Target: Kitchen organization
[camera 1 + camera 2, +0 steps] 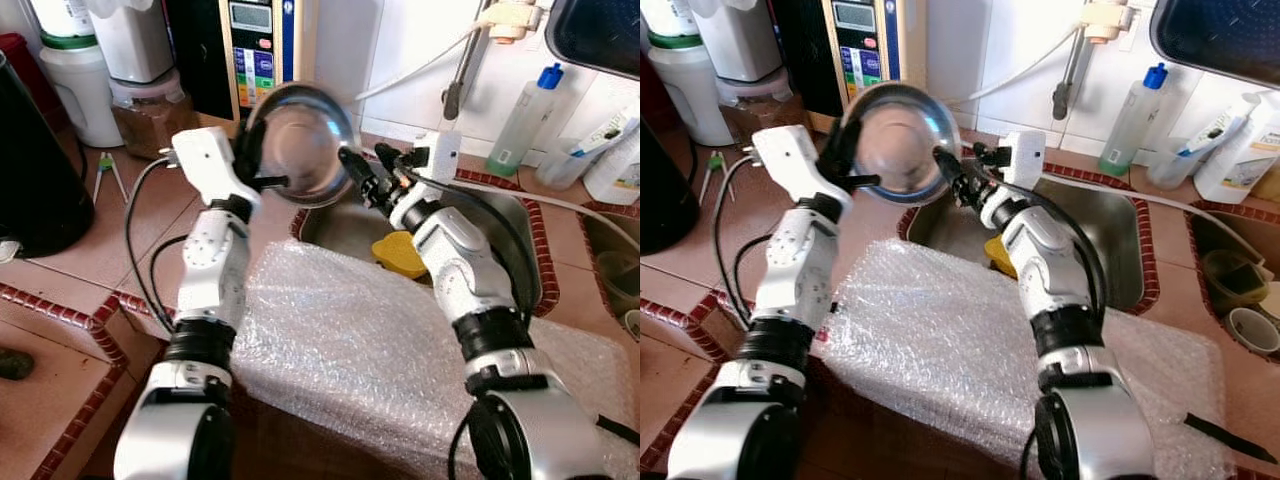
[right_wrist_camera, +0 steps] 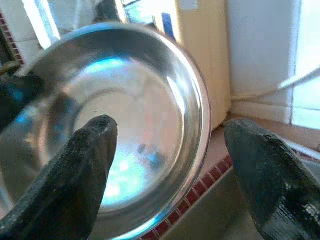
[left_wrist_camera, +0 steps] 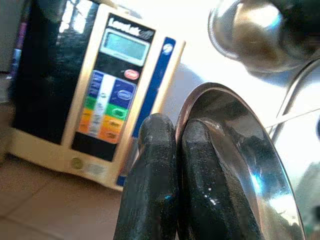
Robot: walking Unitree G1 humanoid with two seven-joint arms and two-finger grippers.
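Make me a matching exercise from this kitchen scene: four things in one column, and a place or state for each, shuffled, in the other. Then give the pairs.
Things
1. steel bowl
2. yellow sponge
3. bubble wrap
4. right claw

Places or states
A. lying in the sink
B. open, beside the bowl's rim
C. spread over the counter's front edge
D. held up on edge, rim pinched by the left claw

Pairs: 1-D, 2-A, 3-C, 4-B
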